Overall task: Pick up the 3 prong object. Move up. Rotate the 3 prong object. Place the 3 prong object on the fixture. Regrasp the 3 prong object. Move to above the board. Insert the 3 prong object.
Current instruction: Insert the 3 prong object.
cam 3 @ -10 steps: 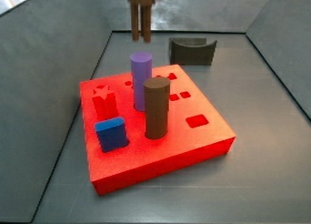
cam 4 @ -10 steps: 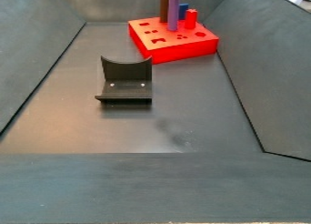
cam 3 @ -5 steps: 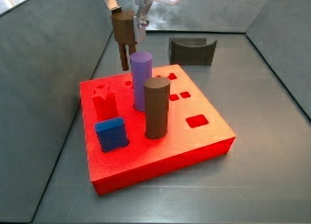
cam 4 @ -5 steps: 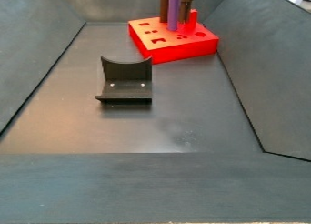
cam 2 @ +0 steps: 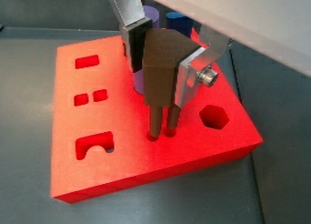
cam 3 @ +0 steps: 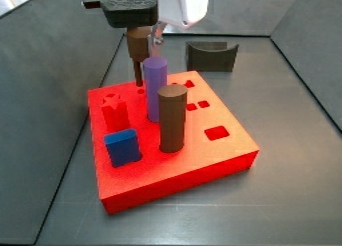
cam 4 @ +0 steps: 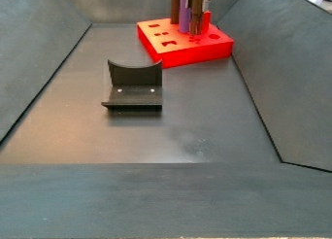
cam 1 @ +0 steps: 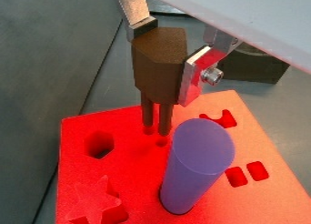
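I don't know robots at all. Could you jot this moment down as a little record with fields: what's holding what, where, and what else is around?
gripper: over the board, shut on the 2 prong object
2 prong object: dark brown, upright, prongs down at the board's top face
fingers: silver plates clamping the piece's sides
board: red slab with cutout holes
purple cylinder: standing in the board beside the piece
fixture: empty, apart from the board
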You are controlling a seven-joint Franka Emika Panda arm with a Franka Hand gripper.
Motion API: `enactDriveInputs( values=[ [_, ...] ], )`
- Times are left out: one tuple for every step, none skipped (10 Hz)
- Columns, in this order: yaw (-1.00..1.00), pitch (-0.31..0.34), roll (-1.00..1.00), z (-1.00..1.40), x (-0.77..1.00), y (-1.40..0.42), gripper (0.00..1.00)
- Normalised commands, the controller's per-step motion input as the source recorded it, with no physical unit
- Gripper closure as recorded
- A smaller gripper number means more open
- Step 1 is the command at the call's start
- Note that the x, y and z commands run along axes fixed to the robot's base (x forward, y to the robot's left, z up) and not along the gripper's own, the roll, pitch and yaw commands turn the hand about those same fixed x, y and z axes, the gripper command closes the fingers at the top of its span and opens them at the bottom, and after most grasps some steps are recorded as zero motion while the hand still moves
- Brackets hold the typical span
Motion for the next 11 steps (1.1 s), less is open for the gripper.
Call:
enactDriveInputs(
  values=[
    [-0.29,0.000,0.04,-0.33,0.02,-0.15,1.00],
    [0.00,0.000,0.00,0.00,0.02,0.00,1.00],
    [-0.11,0.021,0.00,-0.13,0.00,0.25,1.00],
    [-0.08,0.000,0.00,-0.05,0.00,0.10,1.00],
    [0.00,0.000,0.00,-0.01,0.00,0.00,1.00],
    [-0.17,0.000,0.03,-0.27,0.00,-0.14,1.00],
    [-0.42,0.000,0.03,-0.32,0.27,-0.05,1.00],
    [-0.60,0.000,0.06,-0.39,0.26,0.00,1.00],
    [-0.59,0.003,0.04,-0.44,0.21,0.08,1.00],
    [-0.53,0.017,0.01,-0.39,0.00,0.14,1.00],
    [-0.11,0.070,0.06,-0.12,-0.27,0.00,1.00]
  ],
)
